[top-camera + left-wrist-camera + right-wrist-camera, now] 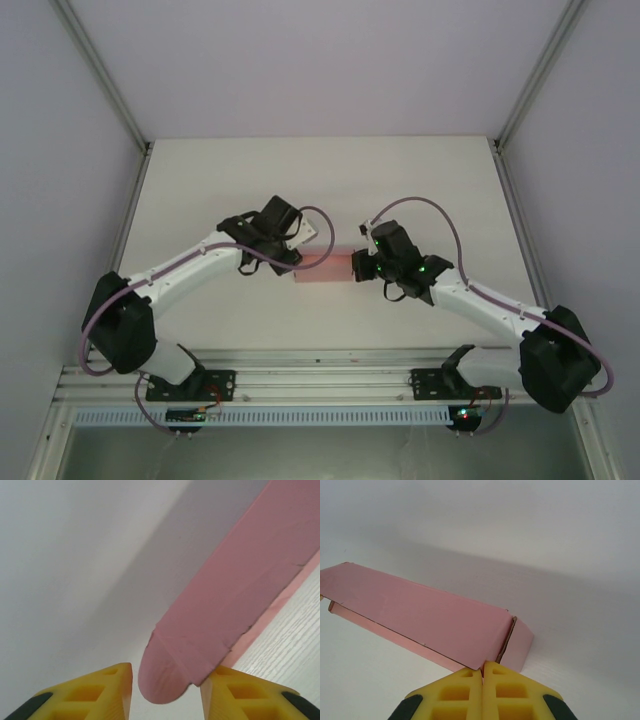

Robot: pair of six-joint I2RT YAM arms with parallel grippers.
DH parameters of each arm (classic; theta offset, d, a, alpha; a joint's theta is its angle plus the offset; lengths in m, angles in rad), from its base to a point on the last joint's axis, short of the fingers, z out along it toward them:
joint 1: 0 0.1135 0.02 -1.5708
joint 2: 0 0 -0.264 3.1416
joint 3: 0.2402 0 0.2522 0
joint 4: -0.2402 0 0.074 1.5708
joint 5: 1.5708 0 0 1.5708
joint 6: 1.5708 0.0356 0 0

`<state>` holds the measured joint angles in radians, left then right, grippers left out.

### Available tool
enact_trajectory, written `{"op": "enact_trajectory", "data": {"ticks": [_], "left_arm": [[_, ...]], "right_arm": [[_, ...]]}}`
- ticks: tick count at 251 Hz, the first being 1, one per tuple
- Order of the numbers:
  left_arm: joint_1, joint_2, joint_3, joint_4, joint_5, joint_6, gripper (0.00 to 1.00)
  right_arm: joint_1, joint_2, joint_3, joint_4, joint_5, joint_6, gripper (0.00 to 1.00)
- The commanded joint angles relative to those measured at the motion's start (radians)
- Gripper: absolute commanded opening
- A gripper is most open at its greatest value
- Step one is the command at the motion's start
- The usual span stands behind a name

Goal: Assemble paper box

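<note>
The paper box (325,268) is a long, shallow piece of thin pink card. It is held up over the middle of the bench (250,180), well away from every edge and between the two arms.

It looks very light and only stiff along its creases. The broad panels would likely bow or dent under a hard squeeze, and the smooth card could slide on the white surface if set down and pushed. The folded edges and corners are the sensible places to take hold, with one end pinned while the other is worked.

At the right end, a small end flap (520,645) hangs off the corner, not yet tucked in. The right pincer (483,676) is clenched there. Its yellow fingers are pressed together on the near corner of the top panel, so it appears to be pinching the card.

At the left end, a rounded tab (162,680) sticks out past a crease. The left pincer (167,695) is released, with its fingers (95,692) spread either side of that tab. The right-hand finger sits just beside the card's edge, but whether it touches is unclear. The tab looks soft enough to crumple, so it needs a light grip close to the crease.
</note>
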<state>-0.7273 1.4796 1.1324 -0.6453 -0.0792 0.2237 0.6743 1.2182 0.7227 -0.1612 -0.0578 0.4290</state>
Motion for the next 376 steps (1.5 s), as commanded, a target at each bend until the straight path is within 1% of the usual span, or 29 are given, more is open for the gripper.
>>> {"op": "enact_trajectory", "data": {"ticks": [1, 17, 39, 51, 82, 94, 111, 119, 133, 147, 156, 178, 198, 229, 259, 279, 291, 311, 323, 337, 357, 376], "left_arm": [[0.022, 0.008, -0.009, 0.007, -0.001, 0.028, 0.39], [0.029, 0.014, -0.011, 0.018, -0.001, 0.030, 0.38], [0.036, 0.024, 0.008, 0.018, 0.017, 0.026, 0.29], [0.036, 0.027, 0.020, 0.013, 0.031, 0.023, 0.26], [0.037, 0.021, 0.038, 0.008, 0.101, 0.025, 0.24], [0.034, 0.018, 0.036, 0.012, 0.112, 0.025, 0.23], [0.034, 0.016, 0.035, 0.012, 0.122, 0.021, 0.20], [0.035, 0.018, 0.039, 0.008, 0.126, 0.016, 0.17], [0.034, 0.016, 0.043, 0.005, 0.139, 0.007, 0.06], [0.035, 0.017, 0.046, 0.002, 0.142, -0.002, 0.05], [0.035, 0.018, 0.051, 0.000, 0.142, -0.016, 0.00], [0.034, 0.021, 0.059, -0.016, 0.136, -0.055, 0.00], [0.033, 0.018, 0.054, -0.015, 0.137, -0.100, 0.00], [0.028, 0.031, 0.081, -0.061, 0.149, -0.206, 0.00], [0.025, 0.051, 0.101, -0.108, 0.266, -0.311, 0.00], [0.022, 0.059, 0.116, -0.161, 0.245, -0.373, 0.00], [0.024, 0.060, 0.119, -0.179, 0.267, -0.381, 0.00], [0.023, 0.068, 0.145, -0.231, 0.284, -0.395, 0.00], [0.026, 0.065, 0.148, -0.239, 0.290, -0.400, 0.00], [0.037, 0.065, 0.161, -0.249, 0.327, -0.403, 0.00], [0.053, 0.071, 0.189, -0.273, 0.347, -0.413, 0.00], [0.073, 0.077, 0.207, -0.280, 0.362, -0.444, 0.00]], "right_arm": [[-0.009, -0.008, 0.019, -0.058, -0.043, -0.004, 0.00], [-0.012, -0.008, 0.016, -0.058, -0.052, -0.005, 0.00], [-0.012, -0.006, 0.014, -0.058, -0.054, -0.007, 0.00], [-0.013, -0.004, 0.016, -0.061, -0.052, -0.010, 0.00], [-0.012, 0.001, 0.023, -0.065, -0.038, -0.013, 0.00], [-0.012, 0.002, 0.027, -0.067, -0.015, -0.016, 0.00], [-0.012, 0.006, 0.030, -0.074, -0.017, -0.019, 0.00], [-0.012, 0.009, 0.033, -0.082, -0.013, -0.021, 0.00], [-0.008, 0.012, 0.042, -0.092, -0.005, -0.035, 0.00], [-0.002, 0.012, 0.048, -0.102, 0.006, -0.038, 0.00], [0.001, 0.013, 0.051, -0.106, 0.008, -0.044, 0.00], [0.010, 0.015, 0.061, -0.127, 0.023, -0.059, 0.00], [0.016, 0.017, 0.070, -0.159, 0.064, -0.067, 0.00], [0.026, 0.023, 0.099, -0.201, 0.110, -0.092, 0.00], [0.055, 0.036, 0.128, -0.224, 0.152, -0.119, 0.00], [0.064, 0.049, 0.148, -0.239, 0.164, -0.136, 0.01], [0.065, 0.053, 0.160, -0.251, 0.186, -0.139, 0.03], [0.065, 0.057, 0.174, -0.256, 0.193, -0.140, 0.04], [0.064, 0.055, 0.179, -0.247, 0.177, -0.141, 0.06], [0.065, 0.054, 0.177, -0.240, 0.135, -0.141, 0.07], [0.065, 0.051, 0.184, -0.225, 0.153, -0.151, 0.07], [0.065, 0.045, 0.176, -0.211, 0.140, -0.157, 0.06]]}}
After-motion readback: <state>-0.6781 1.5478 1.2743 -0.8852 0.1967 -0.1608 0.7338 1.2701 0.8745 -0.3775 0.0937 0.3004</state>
